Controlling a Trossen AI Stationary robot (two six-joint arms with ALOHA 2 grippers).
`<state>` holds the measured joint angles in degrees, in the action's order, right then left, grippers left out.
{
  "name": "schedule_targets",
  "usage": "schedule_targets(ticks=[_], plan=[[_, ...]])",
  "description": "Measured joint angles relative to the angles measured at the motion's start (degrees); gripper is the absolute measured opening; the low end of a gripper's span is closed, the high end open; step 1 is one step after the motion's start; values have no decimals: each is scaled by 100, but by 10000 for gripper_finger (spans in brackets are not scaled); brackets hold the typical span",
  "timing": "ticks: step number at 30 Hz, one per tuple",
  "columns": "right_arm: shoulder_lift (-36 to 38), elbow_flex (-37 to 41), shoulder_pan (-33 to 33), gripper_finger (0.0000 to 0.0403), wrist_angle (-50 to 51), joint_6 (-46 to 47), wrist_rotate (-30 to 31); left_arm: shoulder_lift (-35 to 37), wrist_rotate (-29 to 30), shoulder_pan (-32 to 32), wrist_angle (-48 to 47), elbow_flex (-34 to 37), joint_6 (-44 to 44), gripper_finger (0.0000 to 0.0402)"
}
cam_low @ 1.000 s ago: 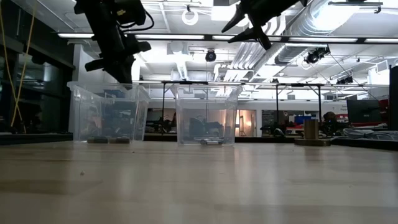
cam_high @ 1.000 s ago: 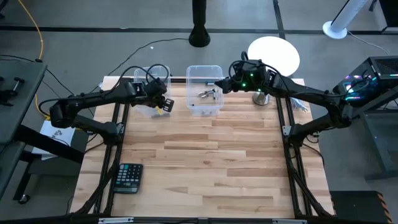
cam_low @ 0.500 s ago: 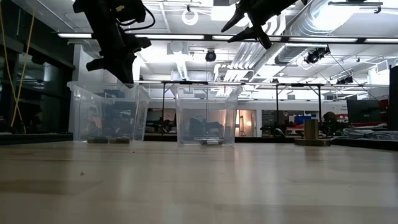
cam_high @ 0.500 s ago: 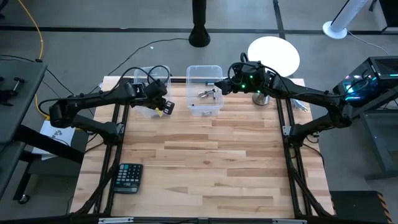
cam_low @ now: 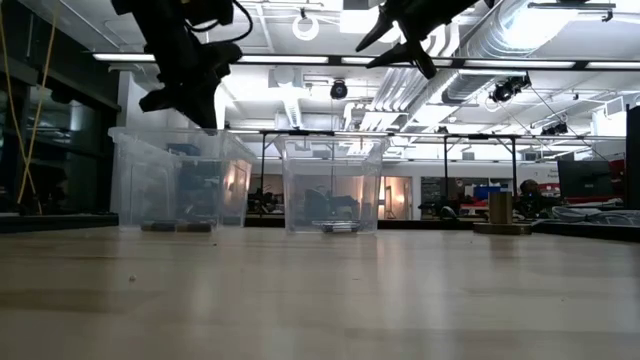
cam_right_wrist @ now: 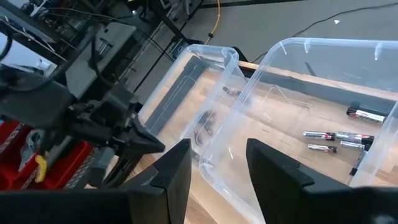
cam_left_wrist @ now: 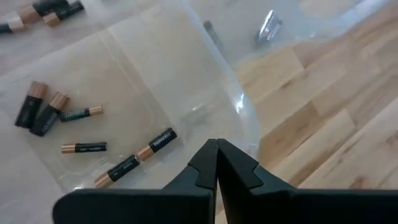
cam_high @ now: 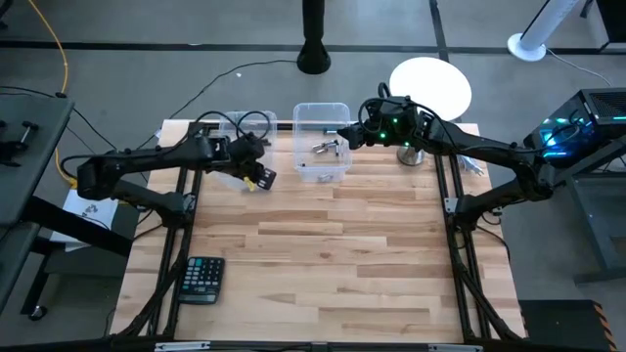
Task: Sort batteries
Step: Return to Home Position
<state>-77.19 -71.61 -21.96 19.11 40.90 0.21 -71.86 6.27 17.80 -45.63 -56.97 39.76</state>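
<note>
Two clear plastic bins stand at the table's far edge. The left bin (cam_high: 233, 125) holds several dark, copper-tipped batteries (cam_left_wrist: 118, 168) lying on its floor. On the floor of the right bin (cam_high: 321, 147) lie several silvery batteries (cam_right_wrist: 336, 137). My left gripper (cam_high: 262, 180) is shut with nothing between its fingers, and it hangs at the left bin's near right rim (cam_left_wrist: 239, 106). Above the right bin's right side, my right gripper (cam_high: 349, 134) is open with nothing in it. My left gripper's shut fingertips (cam_left_wrist: 216, 149) stand close over the left bin's near right rim, pointing steeply down. I cannot tell whether they touch it.
A black calculator (cam_high: 202, 279) lies near the table's near left corner. A silver bell-shaped object (cam_high: 411, 154) stands to the right of the right bin. The wooden table top (cam_high: 323, 254) spreads bare between the bins and the near edge.
My left gripper, shut throughout, has moved from over the left bin toward the table's near edge, turning slightly. In the low view the left bin's right wall now reaches farther right, so the bin has turned a little.
</note>
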Motion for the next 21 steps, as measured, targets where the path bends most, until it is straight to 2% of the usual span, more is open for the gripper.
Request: schedule_targets(ticks=[7,10,13,16,19,21], plan=[[72,0,0,149,-153,-403,4,622,711,28,87,-422,-458,0],[276,0,10,148,-192,-676,-64,1110,797,-134,600,-461,-798,0],[611,0,178,131,-116,-871,-125,1721,779,-554,1926,23,-1104,0],[1024,0,500,81,171,-878,99,2333,777,-1113,3958,1032,-1388,0],[1445,0,948,16,747,-797,733,2799,767,-1556,5924,2211,-1304,0],[1700,0,1302,11,1162,-650,1241,3036,779,-1775,6814,2912,-1119,0]])
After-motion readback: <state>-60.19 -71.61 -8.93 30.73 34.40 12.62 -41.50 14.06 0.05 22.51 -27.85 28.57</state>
